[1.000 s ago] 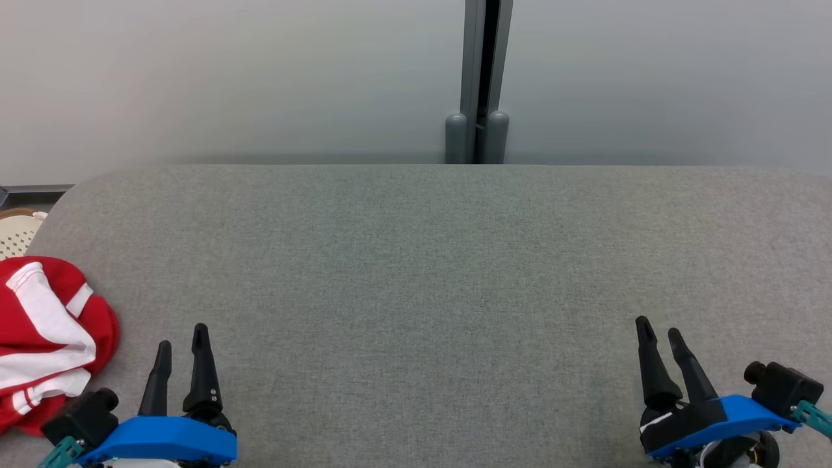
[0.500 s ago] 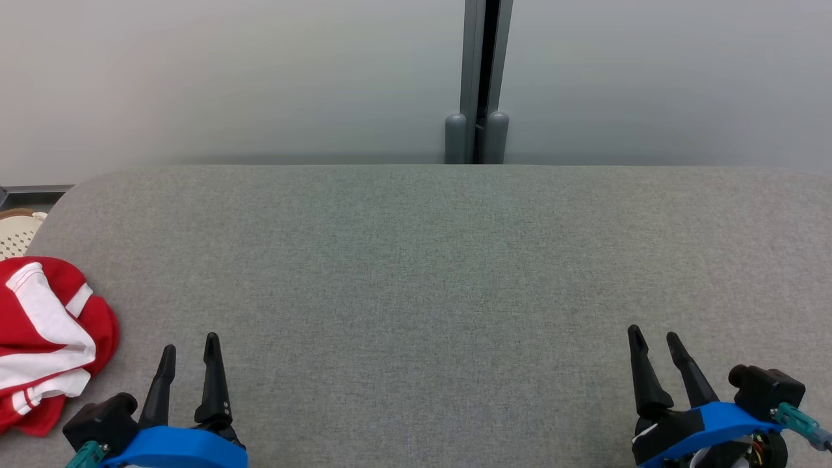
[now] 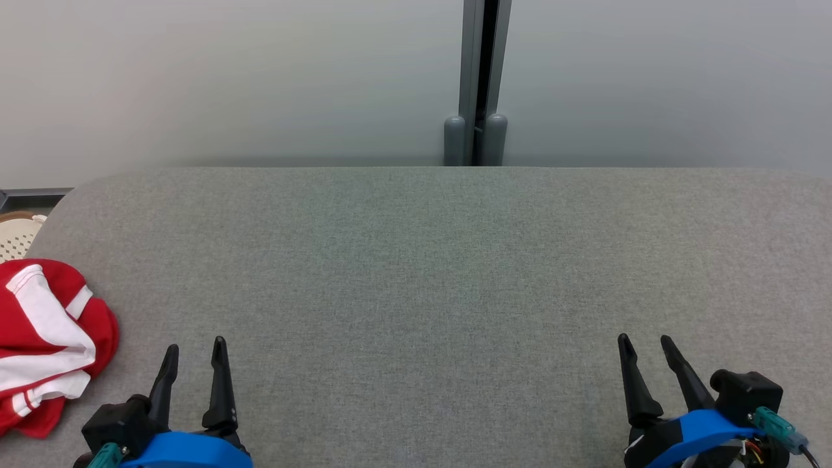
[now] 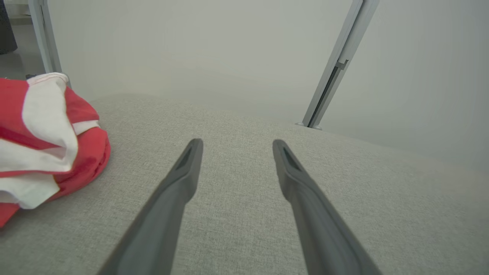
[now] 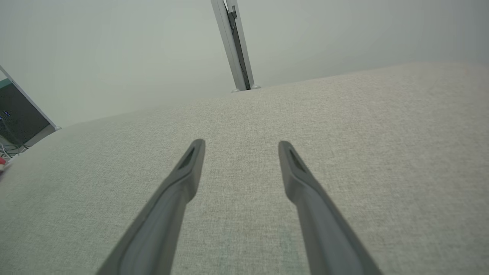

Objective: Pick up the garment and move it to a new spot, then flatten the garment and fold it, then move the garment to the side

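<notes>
Looks barely begun: leaves the red-and-white garment (image 3: 45, 338) crumpled at the left edge of the grey surface (image 3: 416, 273). Holds left jaws and right jaws parted, gripping nothing. Needs all 4 steps: pickup, flattening, folding, setting aside.
</notes>
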Motion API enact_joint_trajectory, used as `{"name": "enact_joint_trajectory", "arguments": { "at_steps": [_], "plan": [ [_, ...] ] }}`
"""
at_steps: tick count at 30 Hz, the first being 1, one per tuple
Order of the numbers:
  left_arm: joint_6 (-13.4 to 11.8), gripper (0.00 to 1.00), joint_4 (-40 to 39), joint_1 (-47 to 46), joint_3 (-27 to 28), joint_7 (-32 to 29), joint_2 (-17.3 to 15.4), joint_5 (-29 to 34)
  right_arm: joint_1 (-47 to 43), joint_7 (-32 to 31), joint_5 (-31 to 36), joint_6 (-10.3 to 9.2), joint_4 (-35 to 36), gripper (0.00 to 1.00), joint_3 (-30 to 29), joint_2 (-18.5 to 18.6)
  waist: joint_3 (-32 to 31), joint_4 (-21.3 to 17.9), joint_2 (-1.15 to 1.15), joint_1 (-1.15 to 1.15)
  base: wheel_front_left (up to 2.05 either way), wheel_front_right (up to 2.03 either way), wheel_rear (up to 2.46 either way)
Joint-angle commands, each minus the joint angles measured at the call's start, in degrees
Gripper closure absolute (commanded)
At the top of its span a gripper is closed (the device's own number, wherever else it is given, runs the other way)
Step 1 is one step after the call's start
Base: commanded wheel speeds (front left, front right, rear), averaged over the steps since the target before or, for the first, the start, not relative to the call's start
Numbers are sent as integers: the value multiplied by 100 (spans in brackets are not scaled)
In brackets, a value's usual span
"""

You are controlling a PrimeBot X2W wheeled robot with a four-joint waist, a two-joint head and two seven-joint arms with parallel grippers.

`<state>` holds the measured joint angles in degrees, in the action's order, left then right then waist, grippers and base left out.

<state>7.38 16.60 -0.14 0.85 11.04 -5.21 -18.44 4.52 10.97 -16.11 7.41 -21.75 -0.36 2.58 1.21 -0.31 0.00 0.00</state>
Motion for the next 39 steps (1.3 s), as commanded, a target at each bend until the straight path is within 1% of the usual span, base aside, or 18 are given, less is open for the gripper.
{"name": "enact_joint_trajectory", "arguments": {
  "at_steps": [1, 12, 25, 36, 39],
  "plan": [
    [14, 0, -8, 23, -17, 57, -42, 182, 73, 64, 178, 11, -8, 0, 10, 40, -3, -1, 0, 0, 0, 0, 0],
    [16, 0, 62, 77, -7, 191, -30, 712, 80, 200, 748, 11, -58, 0, -1, 44, 13, -16, 0, 0, 0, 0, 0],
    [16, 0, 188, 163, 127, 336, 76, 1246, 34, 340, 1256, 9, -167, 0, -199, 43, 26, -26, 0, 0, 0, 0, 0],
    [16, 0, 266, 193, 127, 428, 108, 1581, -12, 433, 1598, 9, -196, 0, -228, 46, 71, 118, 0, 0, 0, 0, 0],
    [14, 0, 281, 122, 142, 424, 126, 1556, -67, 431, 1537, 9, -223, 0, -192, 43, 107, 324, 0, 0, 0, 0, 0]
  ]
}}
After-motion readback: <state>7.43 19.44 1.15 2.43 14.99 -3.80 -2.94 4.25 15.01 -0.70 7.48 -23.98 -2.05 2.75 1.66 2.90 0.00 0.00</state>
